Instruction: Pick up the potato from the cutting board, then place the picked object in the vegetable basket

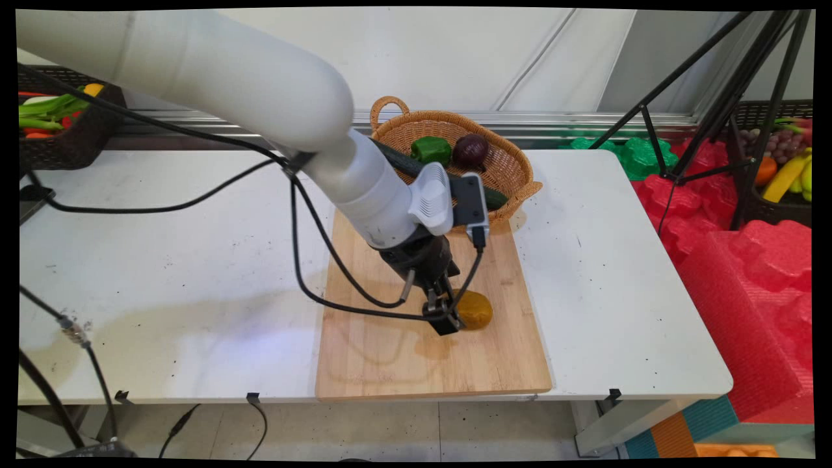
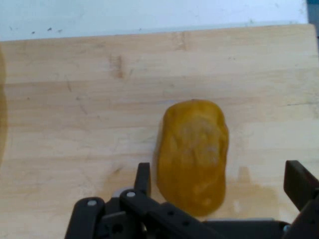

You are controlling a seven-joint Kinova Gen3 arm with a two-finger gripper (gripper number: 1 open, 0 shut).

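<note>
Potato (image 2: pixel 193 155) sits below and just beyond the fingers of the wide-spread hand (image 2: pixel 222 181), lying on the cutting board (image 2: pixel 75 124), untouched.

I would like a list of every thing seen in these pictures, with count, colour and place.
potato: one, yellow-brown, on the cutting board, below and just beyond the hand's open fingers.
cutting board: one, light wood, on the table's near middle.
wicker basket: one, tan, at the board's far end.
green pepper: one, green, in the basket.
onion: one, dark purple, in the basket.
cucumber: one, dark green, in the basket, partly hidden by the arm.
table: one, white.
hand: one, black, low over the board, above and beside the potato.
</note>
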